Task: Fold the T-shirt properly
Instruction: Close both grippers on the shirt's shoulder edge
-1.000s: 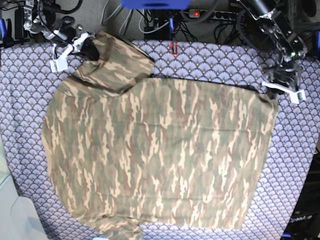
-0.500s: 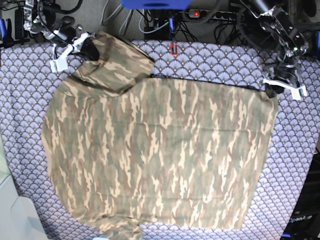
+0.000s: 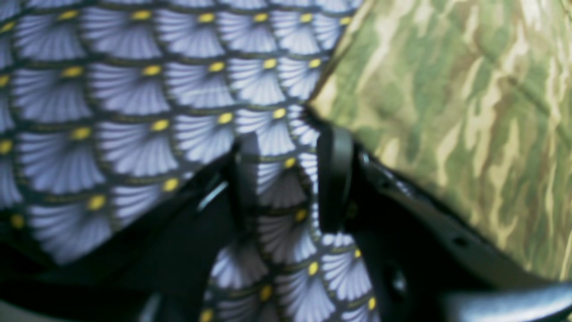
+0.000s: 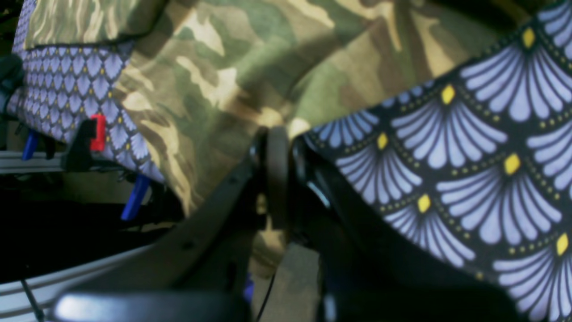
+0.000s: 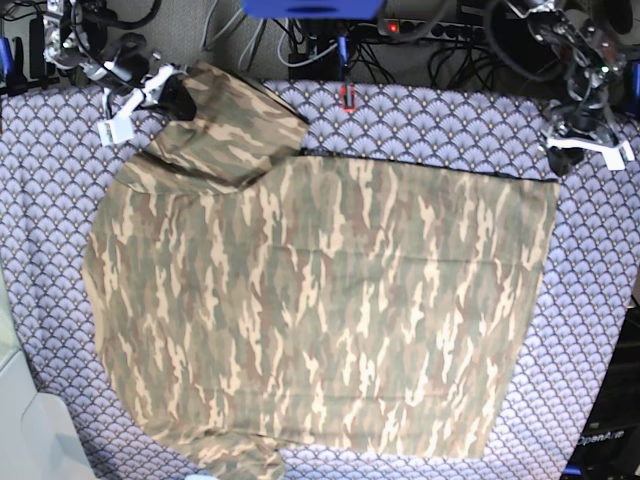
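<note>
- My right pincer (image 4: 279, 134) is clamped on a bunched edge of the T-shirt (image 5: 320, 310); in my wrist view the pads meet with camouflage cloth pinched between them and spilling out below.
- From that grip the cloth fans away across the table: the sleeve flap (image 5: 235, 120) lies just beside my fingers, the body spreads beyond it, and the purple scallop tablecloth (image 5: 60, 180) shows bare on the other side of my pads.
- My left pincer (image 3: 286, 179) hangs with its jaws parted and nothing between them, only tablecloth visible through the gap. The shirt's corner lies just beside one pad, apart from it.
- The shirt lies nearly flat, its long axis running from my right pincer's end across toward my left pincer's end. I judge the collar end to be by the right pincer and the straight hem to be the edge near the left one.
- I take this for an early step: one sleeve held, no body fold made.
- Next, I judge, the left pincer must come back and grip the shirt's corner while the right one holds still, keeping the cloth taut and flat.
</note>
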`<state>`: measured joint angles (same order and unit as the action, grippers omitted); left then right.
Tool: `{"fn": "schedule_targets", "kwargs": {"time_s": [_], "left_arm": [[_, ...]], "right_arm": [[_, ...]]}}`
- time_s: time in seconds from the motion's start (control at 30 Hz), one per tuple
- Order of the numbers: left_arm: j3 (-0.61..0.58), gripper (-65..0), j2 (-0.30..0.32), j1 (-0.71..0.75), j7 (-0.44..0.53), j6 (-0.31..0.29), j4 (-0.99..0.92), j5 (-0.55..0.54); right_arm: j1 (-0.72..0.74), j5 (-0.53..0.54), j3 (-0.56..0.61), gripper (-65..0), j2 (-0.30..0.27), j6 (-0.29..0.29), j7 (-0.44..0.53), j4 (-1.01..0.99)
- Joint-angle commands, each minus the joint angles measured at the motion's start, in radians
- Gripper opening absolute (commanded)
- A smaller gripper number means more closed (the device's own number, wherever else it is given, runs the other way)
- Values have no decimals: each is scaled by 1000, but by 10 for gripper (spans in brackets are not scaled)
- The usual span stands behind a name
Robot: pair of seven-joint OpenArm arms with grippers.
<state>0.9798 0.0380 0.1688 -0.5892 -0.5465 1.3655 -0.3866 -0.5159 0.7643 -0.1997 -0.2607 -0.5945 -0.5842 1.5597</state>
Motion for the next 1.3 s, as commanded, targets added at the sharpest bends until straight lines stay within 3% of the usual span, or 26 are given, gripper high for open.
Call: {"fn": "schedule_targets", "kwargs": {"time_s": [0.0,1.27], "left_arm": [[-2,-429,18,-15,28,-7,16,-24],[-35,-429,7,-68,38,4,-48,-22]], "right_arm": [[-5,-10,-4,-650,-12,0,-13,8],[-3,-10,1,-650,-25,0,-13,9]]}}
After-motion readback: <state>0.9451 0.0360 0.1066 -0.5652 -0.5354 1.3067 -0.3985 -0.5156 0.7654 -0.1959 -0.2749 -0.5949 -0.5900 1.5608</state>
